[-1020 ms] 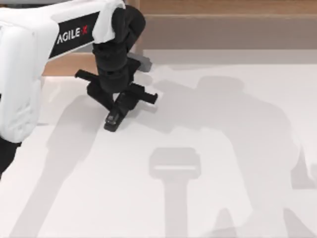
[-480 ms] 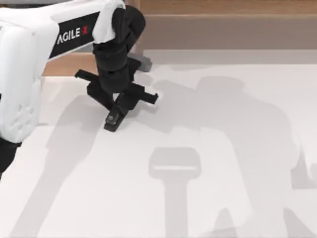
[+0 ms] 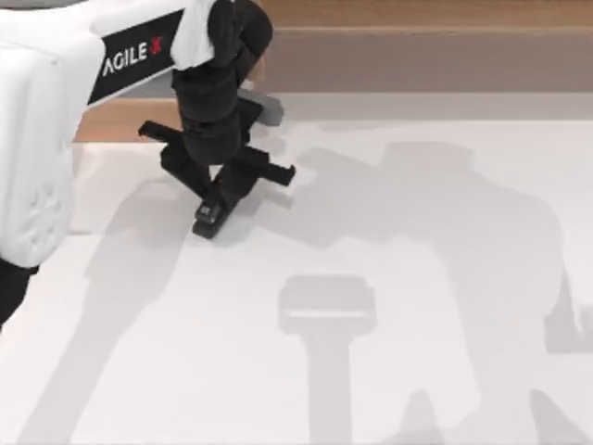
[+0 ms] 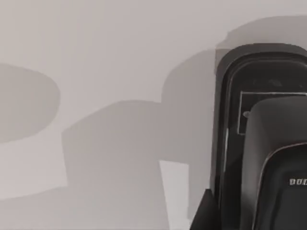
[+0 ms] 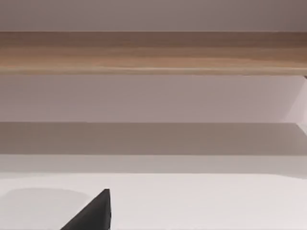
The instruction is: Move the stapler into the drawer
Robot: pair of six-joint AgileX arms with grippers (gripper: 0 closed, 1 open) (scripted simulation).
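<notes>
The small black stapler (image 3: 206, 221) with its pale label sits at the table's back left, held at its far end by my left gripper (image 3: 220, 197), which is shut on it. In the left wrist view the stapler (image 4: 230, 96) is close up against the white table. Behind the left arm, a strip of the drawer's light wooden front (image 3: 120, 120) shows, with a grey bit (image 3: 270, 111) beside it; the arm hides the rest. A black tip of my right gripper (image 5: 96, 213) shows in the right wrist view, facing the shelf.
The wide wooden shelf unit (image 3: 417, 42) runs along the back edge, and its wooden edge (image 5: 153, 50) shows in the right wrist view. The white table (image 3: 417, 278) stretches in front and to the right, crossed by arm shadows.
The left gripper and the stapler have shifted slightly up and to the left in the top view.
</notes>
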